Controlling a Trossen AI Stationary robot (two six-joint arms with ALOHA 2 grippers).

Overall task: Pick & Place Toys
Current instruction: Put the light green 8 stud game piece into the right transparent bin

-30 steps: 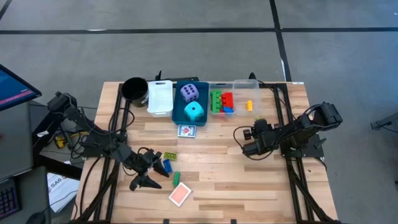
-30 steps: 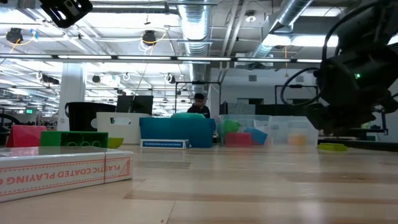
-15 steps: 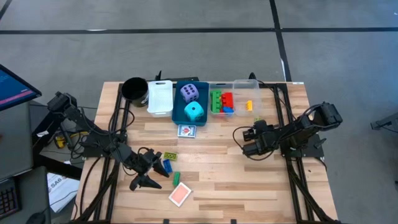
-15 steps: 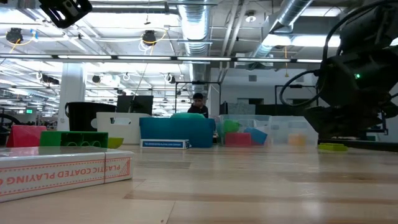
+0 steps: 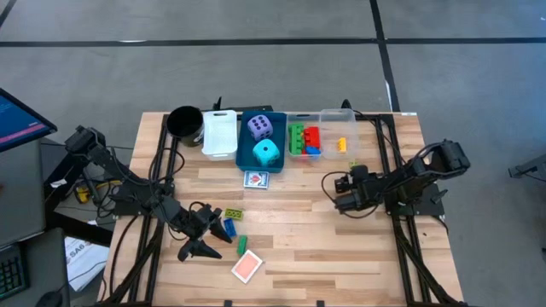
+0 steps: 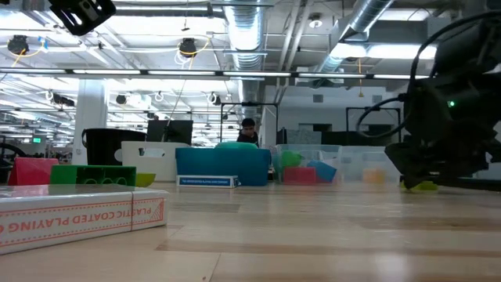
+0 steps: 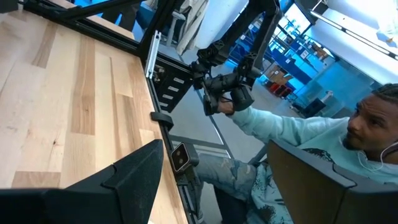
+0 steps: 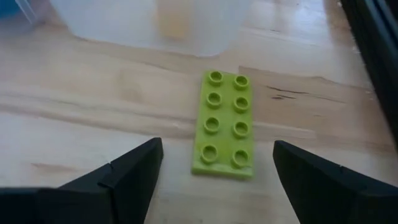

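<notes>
- Right gripper (image 5: 334,195): low over the bench (image 5: 299,256), just in front of the clear bin (image 5: 328,141); fingers (image 8: 118,180) spread apart, nothing between them. They straddle a lime-green flat brick (image 8: 225,124) lying studs-up on the wood, so this reads as lining up for a pick.
- Lime-green flat brick: loose on the bench near the clear bin's front wall, untouched by either finger; likely next to be collected.
- Left gripper (image 5: 198,234): at the bench's near-left part, fingers apart and empty, beside the loose pieces there; it appears to be waiting.
- Loose toys by the left gripper: a blue brick (image 5: 229,227), a small green brick (image 5: 241,245), a yellow-green plate (image 5: 234,213) and a red-backed card pack (image 5: 246,267); all still to be sorted.
- Second card pack (image 5: 256,180): flat on the bench, just in front of the blue bin (image 5: 242,156).
- Blue bin: holds the purple die (image 5: 260,128) and cyan die (image 5: 266,153); apparently already placed.
- Clear bin: holds green, red, blue and yellow bricks, grouped by kind of toy.
- White bin (image 5: 219,133) and black cup (image 5: 184,121): at the far edge, contents not discernible.
</notes>
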